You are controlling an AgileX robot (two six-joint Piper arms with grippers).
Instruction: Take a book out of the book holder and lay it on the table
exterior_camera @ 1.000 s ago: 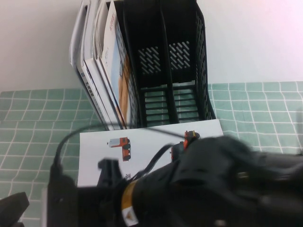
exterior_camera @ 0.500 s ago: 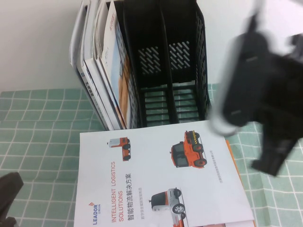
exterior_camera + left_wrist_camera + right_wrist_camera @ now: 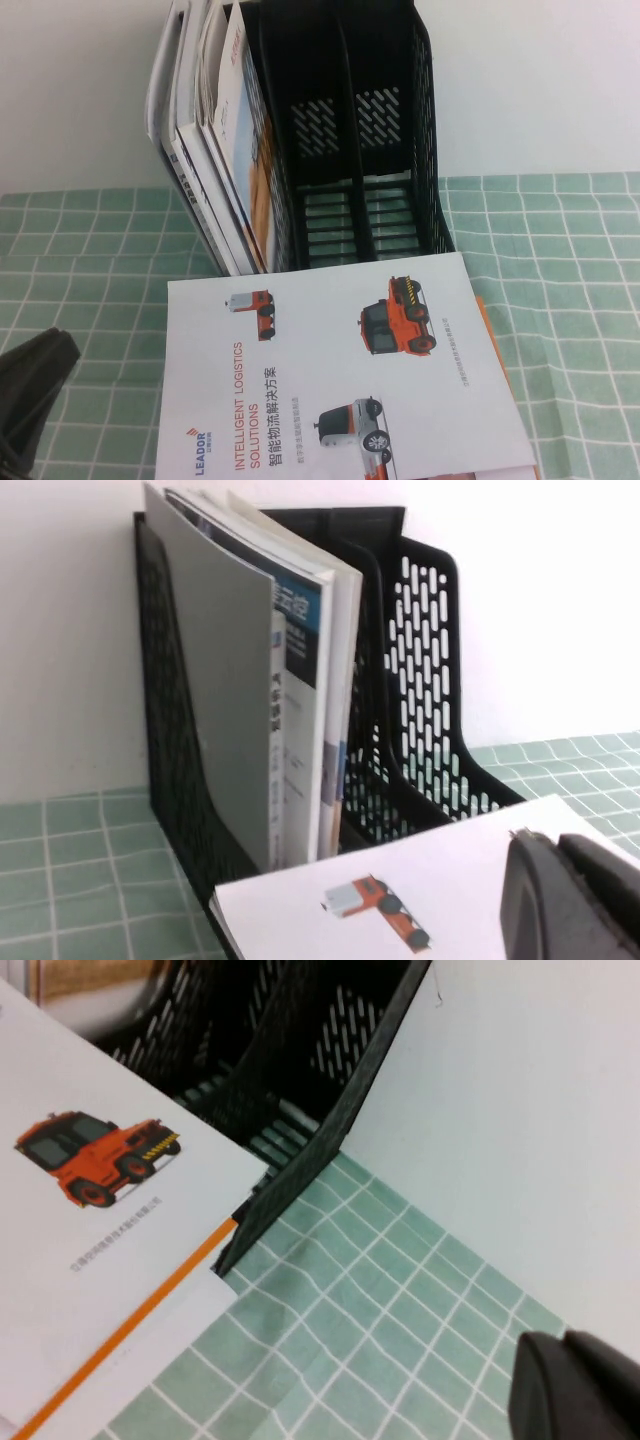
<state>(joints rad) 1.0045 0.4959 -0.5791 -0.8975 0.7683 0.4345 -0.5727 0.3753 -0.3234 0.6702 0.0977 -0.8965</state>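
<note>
1. Nearest the robot, at the lower left edge of the high view, the dark tip of the left gripper (image 3: 35, 385) sits over the green cloth; its fingers are clenched together on nothing.
2. The right gripper (image 3: 575, 1385) shows only in its own wrist view as a dark rounded tip above the cloth. It is off to the right of the black rack, well clear of the brochure, and its fingers are clenched together on nothing.
3. The thin white brochure with orange vehicle photos and blue "LEADOR" lettering (image 3: 340, 375) lies flat, cover up, on the mint-green gridded tablecloth (image 3: 570, 270). Neither gripper touches it. An orange edge shows along its right side.
4. The brochure's far edge lies right at the foot of the tall black perforated plastic file rack (image 3: 385, 130), which stands against the white wall.
5. The rack's middle and right slots hold nothing; the leftmost slot holds several upright leaning booklets (image 3: 215, 140).
</note>
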